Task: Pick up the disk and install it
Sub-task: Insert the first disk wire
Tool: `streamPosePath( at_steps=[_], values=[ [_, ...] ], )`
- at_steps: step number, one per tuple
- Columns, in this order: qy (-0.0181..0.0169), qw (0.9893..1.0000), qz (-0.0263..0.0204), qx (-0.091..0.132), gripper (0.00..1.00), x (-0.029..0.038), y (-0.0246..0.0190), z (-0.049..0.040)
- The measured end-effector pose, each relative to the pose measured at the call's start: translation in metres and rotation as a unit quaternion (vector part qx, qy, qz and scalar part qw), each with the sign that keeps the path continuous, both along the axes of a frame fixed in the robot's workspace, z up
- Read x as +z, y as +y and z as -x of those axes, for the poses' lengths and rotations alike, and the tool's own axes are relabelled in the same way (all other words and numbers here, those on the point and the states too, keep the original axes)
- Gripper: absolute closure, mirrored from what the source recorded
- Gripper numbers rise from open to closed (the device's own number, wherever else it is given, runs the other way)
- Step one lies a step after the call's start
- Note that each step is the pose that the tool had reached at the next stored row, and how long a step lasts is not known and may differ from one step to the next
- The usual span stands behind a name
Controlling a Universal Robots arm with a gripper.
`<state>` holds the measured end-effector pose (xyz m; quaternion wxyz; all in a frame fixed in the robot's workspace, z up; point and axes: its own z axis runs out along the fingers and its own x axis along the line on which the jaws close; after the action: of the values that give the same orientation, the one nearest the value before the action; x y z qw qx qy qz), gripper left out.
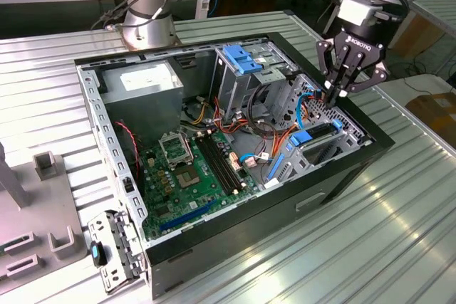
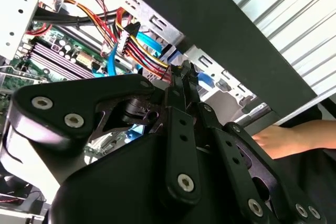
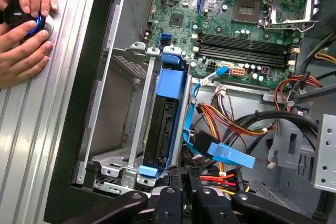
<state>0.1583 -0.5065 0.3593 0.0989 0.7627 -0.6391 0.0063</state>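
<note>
Now the black gripper (image 1: 335,94), fingers pinched around a cable connector, hangs over the flat blue-framed disk (image 3: 161,124)

Bright, even light from above fills the exterior view. The ribbed metal table (image 1: 399,211) carries a pale sheen, and the open computer case (image 1: 214,247) drops a short, soft shadow at its foot. Inside it, the wall beside the power supply (image 1: 146,83) lies in shade. In the second wrist view the gripper (image 2: 181,80) looms close to the lens, dark and soft-edged, while white glare washes out the sheet metal (image 2: 13,9) behind it. In the first wrist view the motherboard (image 3: 236,30) is crisp and evenly lit. The blue frame of the disk (image 3: 170,103) glows bright there, above a deep black shadow in its bay.
</note>
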Motion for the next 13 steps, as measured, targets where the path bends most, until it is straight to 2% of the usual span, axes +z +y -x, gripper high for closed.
streamPosePath(
  at_steps=[2,7,10,12,13],
  values=[
    [0.0000,1.0000,-0.0008,-0.001,0.83,0.0000,-0.0015,0.0007],
    [0.0000,0.9994,-0.0009,-0.033,0.83,-0.0016,-0.0016,0.0008],
    [-0.0001,0.9990,-0.0009,-0.045,0.83,-0.0033,-0.0018,0.0008],
    [0.0000,0.9990,-0.0008,-0.046,0.83,-0.0037,-0.0039,0.0013],
    [-0.0001,0.9990,-0.0030,-0.046,0.83,-0.0038,-0.0073,0.0026]
  ],
)
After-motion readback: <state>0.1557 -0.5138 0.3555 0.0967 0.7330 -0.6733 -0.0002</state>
